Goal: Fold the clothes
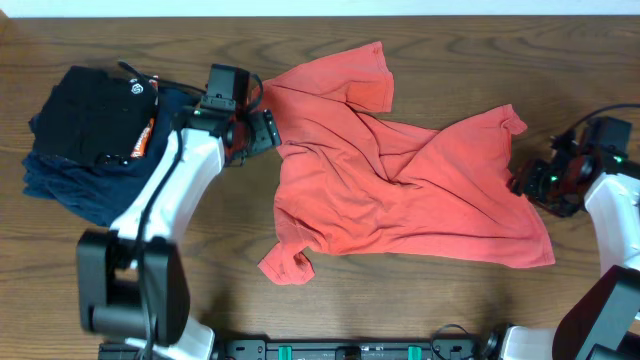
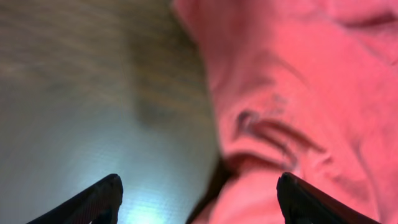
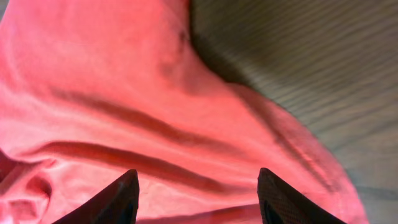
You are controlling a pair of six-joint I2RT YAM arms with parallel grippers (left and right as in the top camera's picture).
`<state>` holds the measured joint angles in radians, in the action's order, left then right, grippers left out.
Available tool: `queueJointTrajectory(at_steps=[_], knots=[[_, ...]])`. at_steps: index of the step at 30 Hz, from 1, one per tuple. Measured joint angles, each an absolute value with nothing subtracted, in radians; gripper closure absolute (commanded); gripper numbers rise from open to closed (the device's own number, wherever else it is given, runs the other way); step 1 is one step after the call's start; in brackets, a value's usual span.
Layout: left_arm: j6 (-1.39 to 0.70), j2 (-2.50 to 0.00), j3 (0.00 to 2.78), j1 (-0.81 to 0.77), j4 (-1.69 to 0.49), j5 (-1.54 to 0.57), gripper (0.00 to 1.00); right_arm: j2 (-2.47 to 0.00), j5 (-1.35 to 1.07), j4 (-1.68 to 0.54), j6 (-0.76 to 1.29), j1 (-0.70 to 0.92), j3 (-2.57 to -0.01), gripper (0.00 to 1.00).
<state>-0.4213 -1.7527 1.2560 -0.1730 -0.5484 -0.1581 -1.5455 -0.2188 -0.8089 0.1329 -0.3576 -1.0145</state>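
Note:
The clothes, a coral-red T-shirt (image 1: 400,190), lie crumpled and spread across the middle of the wooden table, back side up with no print showing. My left gripper (image 1: 270,133) sits at the shirt's left edge near a sleeve; in the left wrist view it (image 2: 199,183) is open wide, one finger over bare table and the other over the red cloth (image 2: 298,93). My right gripper (image 1: 520,183) is at the shirt's right edge. In the right wrist view it (image 3: 198,176) stands open low over the wrinkled fabric (image 3: 124,106), with nothing pinched.
A black folded garment (image 1: 90,115) rests on a navy-blue folded garment (image 1: 60,185) at the table's left, just behind my left arm. Bare wood (image 1: 430,310) runs along the front edge and the far right.

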Motion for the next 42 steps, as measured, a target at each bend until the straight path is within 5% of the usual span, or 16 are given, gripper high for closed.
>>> queueJointTrajectory(at_steps=[17,21,24,40,42], knots=[[-0.38,-2.037,1.262,-0.159,-0.184,-0.437,0.2,-1.713,-0.231,-0.796,0.082,-0.205,-0.966,0.43],[-0.382,-2.047,1.262,-0.161,-0.173,-0.473,0.48,-1.747,-0.221,-0.764,0.078,-0.205,-0.954,0.44],[-0.37,-2.061,1.262,-0.161,-0.159,-0.488,0.94,-1.754,-0.196,-0.76,0.081,-0.205,-0.956,0.43],[-0.273,-1.998,1.342,-0.11,-0.199,-0.252,0.93,-1.786,0.027,-0.603,0.183,-0.342,-0.985,0.47],[-0.258,-1.964,1.392,-0.12,-0.198,-0.246,0.77,-1.79,0.029,-0.597,0.183,-0.345,-0.99,0.46]])
